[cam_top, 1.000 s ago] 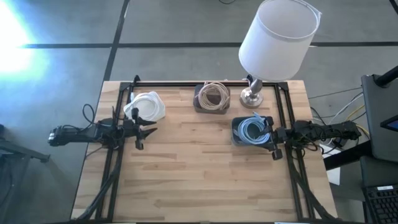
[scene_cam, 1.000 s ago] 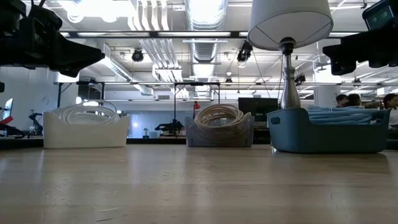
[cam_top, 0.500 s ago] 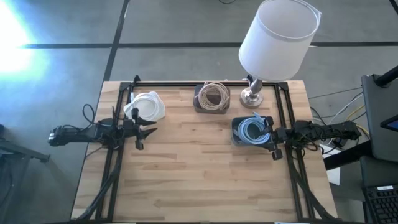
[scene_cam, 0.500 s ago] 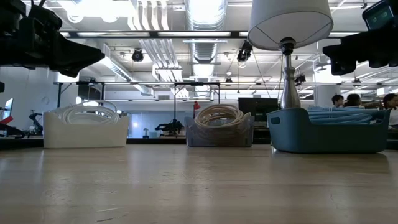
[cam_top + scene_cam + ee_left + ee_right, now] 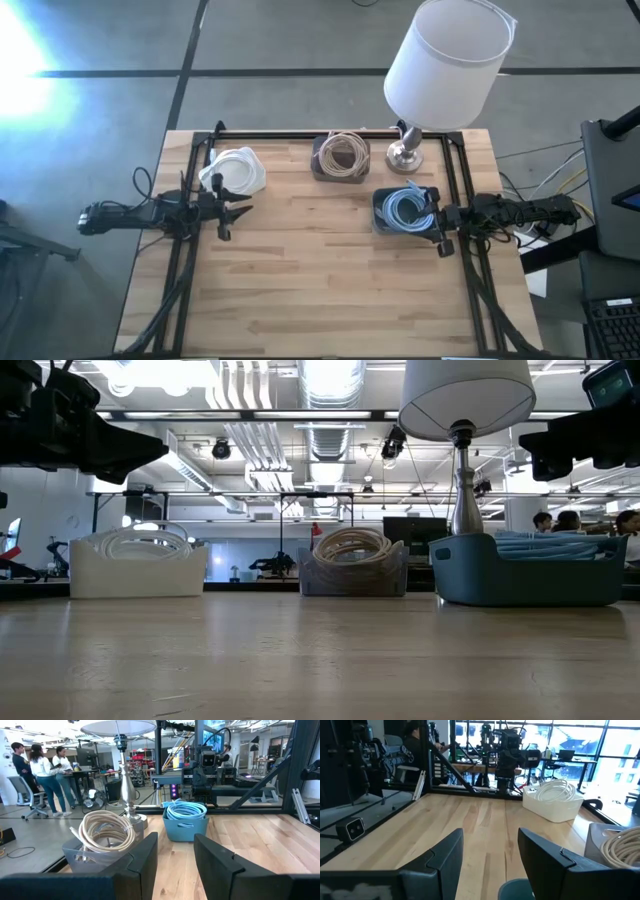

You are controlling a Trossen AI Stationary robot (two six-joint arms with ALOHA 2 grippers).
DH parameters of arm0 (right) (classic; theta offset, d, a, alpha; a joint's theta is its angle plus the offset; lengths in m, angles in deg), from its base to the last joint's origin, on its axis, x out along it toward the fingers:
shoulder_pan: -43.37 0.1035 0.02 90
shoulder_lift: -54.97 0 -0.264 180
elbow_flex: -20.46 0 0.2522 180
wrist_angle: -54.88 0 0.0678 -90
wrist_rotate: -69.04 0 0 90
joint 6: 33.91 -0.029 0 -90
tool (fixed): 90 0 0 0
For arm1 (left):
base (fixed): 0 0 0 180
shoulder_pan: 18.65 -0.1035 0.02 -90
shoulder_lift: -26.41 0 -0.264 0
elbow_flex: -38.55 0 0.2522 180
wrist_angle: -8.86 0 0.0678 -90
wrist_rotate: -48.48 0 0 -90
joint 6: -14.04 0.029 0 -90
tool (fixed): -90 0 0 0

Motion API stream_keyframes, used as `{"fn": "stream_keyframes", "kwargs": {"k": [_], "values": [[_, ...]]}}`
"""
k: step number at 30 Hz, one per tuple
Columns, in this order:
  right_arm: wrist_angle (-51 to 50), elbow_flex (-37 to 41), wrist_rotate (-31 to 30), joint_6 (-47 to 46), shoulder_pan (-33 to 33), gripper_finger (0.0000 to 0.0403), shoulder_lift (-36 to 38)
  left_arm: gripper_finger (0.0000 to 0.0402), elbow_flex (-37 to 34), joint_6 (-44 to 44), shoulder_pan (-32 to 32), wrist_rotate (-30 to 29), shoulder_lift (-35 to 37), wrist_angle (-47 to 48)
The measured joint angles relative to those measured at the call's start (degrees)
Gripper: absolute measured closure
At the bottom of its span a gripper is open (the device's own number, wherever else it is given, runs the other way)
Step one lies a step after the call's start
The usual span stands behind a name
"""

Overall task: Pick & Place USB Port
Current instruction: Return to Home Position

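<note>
Three bins of coiled cable stand on the table: a white bin (image 5: 235, 170) with white cable at the far left, a clear bin (image 5: 341, 155) with beige cable at the far middle, a blue bin (image 5: 405, 209) with light blue cable at the right. My left gripper (image 5: 238, 212) hovers open above the table just near of the white bin. My right gripper (image 5: 436, 231) hovers open at the blue bin's right side, above it. In the left wrist view the beige coil (image 5: 107, 831) and blue bin (image 5: 185, 820) show ahead; in the right wrist view the white bin (image 5: 553, 799) does.
A table lamp with a white shade (image 5: 447, 60) and metal base (image 5: 404, 153) stands at the far right, beside the clear bin. A black frame (image 5: 330, 135) runs along the far edge and both sides. People (image 5: 42, 775) stand in the room beyond. Bare wood (image 5: 320, 270) fills the near half.
</note>
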Motion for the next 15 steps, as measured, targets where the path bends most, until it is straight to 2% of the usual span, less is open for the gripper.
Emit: {"fn": "stream_keyframes", "kwargs": {"k": [15], "values": [[0.0,0.0,0.0,0.0,0.0,0.0218,0.0,0.0268,0.0,0.0,0.0,0.0,0.0,0.0]]}}
